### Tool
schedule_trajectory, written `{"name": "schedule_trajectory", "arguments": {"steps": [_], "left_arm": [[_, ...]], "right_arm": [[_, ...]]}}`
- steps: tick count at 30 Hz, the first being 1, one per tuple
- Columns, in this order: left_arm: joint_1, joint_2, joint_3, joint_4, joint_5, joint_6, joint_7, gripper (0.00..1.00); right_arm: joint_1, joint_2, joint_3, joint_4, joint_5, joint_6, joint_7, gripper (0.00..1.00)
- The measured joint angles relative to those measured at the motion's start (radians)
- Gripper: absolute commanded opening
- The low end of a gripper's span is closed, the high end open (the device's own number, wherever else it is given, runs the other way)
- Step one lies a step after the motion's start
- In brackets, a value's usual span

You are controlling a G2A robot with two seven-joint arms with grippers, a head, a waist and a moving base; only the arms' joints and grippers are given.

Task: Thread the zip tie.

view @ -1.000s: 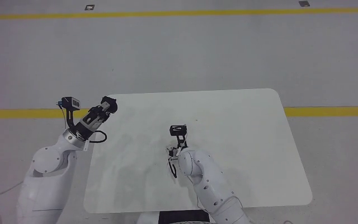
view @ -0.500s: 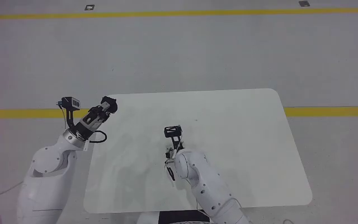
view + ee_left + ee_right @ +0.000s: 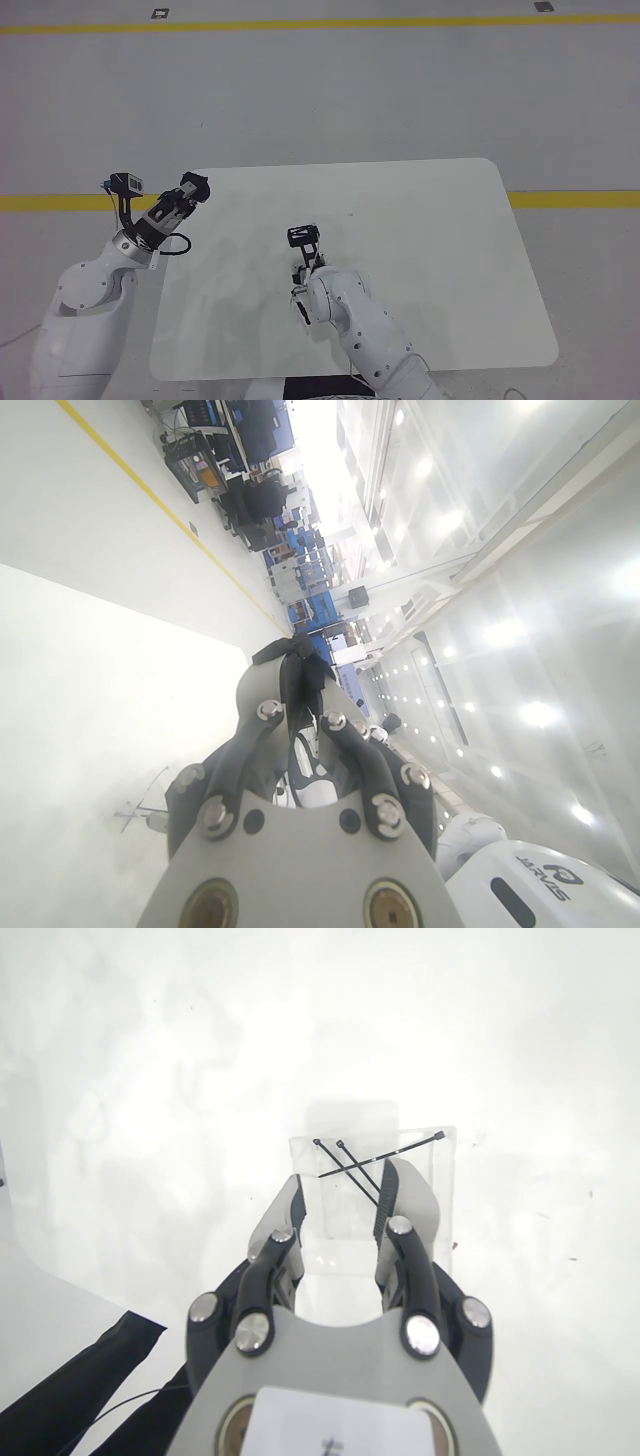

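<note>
three black zip ties [image 3: 350,1166] lie crossed in a clear tray [image 3: 442,1188] on the bench [image 3: 150,1078]. right end effector [image 3: 342,1174] hangs open over them; pinch one tie's end, clear of the crossing. left end effector [image 3: 302,657] sits closed by the bench edge.

A: The arms?
B: Glossy white rounded shells. The left arm [image 3: 92,285] is at eight o'clock of the table [image 3: 440,220], the right arm [image 3: 362,322] at six. A black cable [image 3: 178,246] loops by the left wrist.
A: Grippers?
B: The left gripper [image 3: 300,665] and right gripper [image 3: 345,1188] are alike: grey plates, black links, silver screws, black pads [image 3: 382,1200].
</note>
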State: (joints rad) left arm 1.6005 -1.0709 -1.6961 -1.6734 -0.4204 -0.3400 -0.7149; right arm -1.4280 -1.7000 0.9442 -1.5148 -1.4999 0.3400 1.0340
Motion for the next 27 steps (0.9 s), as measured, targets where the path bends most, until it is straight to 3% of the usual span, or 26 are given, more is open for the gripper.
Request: {"name": "schedule_trajectory", "arguments": {"steps": [10,16,22,27], "left_arm": [[0.000,0.000,0.000,0.000,0.000,0.000,0.000,0.00],[0.000,0.000,0.000,0.000,0.000,0.000,0.000,0.00],[0.000,0.000,0.000,0.000,0.000,0.000,0.000,0.00],[0.000,0.000,0.000,0.000,0.000,0.000,0.000,0.00]], "right_arm": [[-0.006,0.005,0.004,0.004,-0.003,-0.017,-0.033,1.00],[-0.029,0.016,0.005,-0.067,-0.030,-0.069,-0.019,1.00],[-0.043,0.033,0.015,-0.130,-0.031,-0.209,0.031,1.00],[-0.025,0.049,0.024,-0.142,-0.016,-0.404,0.079,1.00]]}}
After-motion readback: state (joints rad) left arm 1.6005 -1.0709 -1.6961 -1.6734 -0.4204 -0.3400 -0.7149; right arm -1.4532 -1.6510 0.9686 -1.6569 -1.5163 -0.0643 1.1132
